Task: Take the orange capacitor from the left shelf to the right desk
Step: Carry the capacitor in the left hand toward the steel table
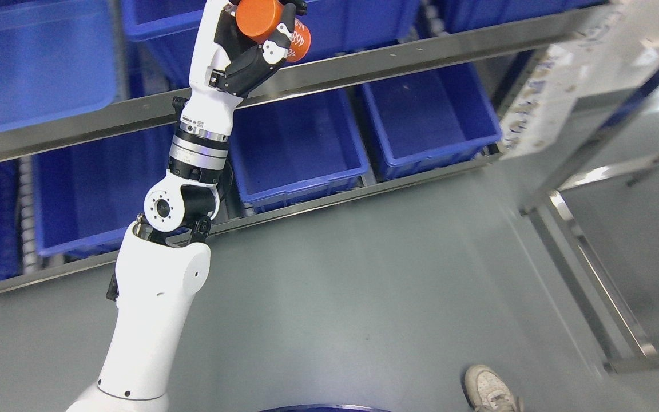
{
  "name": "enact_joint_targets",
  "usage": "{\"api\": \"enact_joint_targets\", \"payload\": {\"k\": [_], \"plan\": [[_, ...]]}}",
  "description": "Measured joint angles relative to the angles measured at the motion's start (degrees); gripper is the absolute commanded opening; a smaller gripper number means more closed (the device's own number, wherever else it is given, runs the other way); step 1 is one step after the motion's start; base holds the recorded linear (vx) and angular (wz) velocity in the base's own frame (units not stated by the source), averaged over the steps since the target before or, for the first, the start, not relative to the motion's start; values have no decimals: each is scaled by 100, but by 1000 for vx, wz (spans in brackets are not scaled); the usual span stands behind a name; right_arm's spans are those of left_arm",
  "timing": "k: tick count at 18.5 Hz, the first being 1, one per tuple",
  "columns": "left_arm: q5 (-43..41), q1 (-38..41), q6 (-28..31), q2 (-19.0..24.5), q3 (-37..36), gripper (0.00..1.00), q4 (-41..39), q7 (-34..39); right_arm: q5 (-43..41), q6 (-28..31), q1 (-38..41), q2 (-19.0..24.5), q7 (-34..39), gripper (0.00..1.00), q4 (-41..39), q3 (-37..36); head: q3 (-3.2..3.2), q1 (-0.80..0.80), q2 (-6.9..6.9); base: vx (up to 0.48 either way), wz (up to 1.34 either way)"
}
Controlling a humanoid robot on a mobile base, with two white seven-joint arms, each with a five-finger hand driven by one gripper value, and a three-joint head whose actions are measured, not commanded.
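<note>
My left arm rises from the lower left up to the top of the head view. Its hand (261, 40) is shut on an orange capacitor (269, 23), a short cylinder with white print on its side. The hand holds it in front of the steel rail of the shelf (106, 120), at the level of the upper row of blue bins. A black thumb and white-tipped fingers (275, 50) wrap around the capacitor. The right arm is not in view. A steel-framed desk (638, 240) with a grey top stands at the right.
Blue plastic bins (301, 143) fill both shelf rows; the ones I can see into look empty. Grey floor lies between shelf and desk. A person's white shoe (489, 389) shows at the bottom right. A labelled panel (541, 103) leans at the shelf's right end.
</note>
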Motion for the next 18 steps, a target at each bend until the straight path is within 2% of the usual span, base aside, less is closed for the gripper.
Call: {"api": "enact_joint_targets", "payload": {"k": [3,10,15,18], "plan": [[0,8,18,0,-47,3,-9,11,0,0,2,0,-8,100,0,0,0,0,0,-21,-983],[0,40,54,0,-112,4,-12,54,0,0,4,0,-13,100,0,0,0,0,0,71,-509],[0,77,68,-1,-203,4,7,914,0,0,5,-1,5,100,0,0,0,0,0,134,-448],[0,144,-67,-1,-268,4,16,1119,0,0,7,0,6,100,0,0,0,0,0,182,-439]]}}
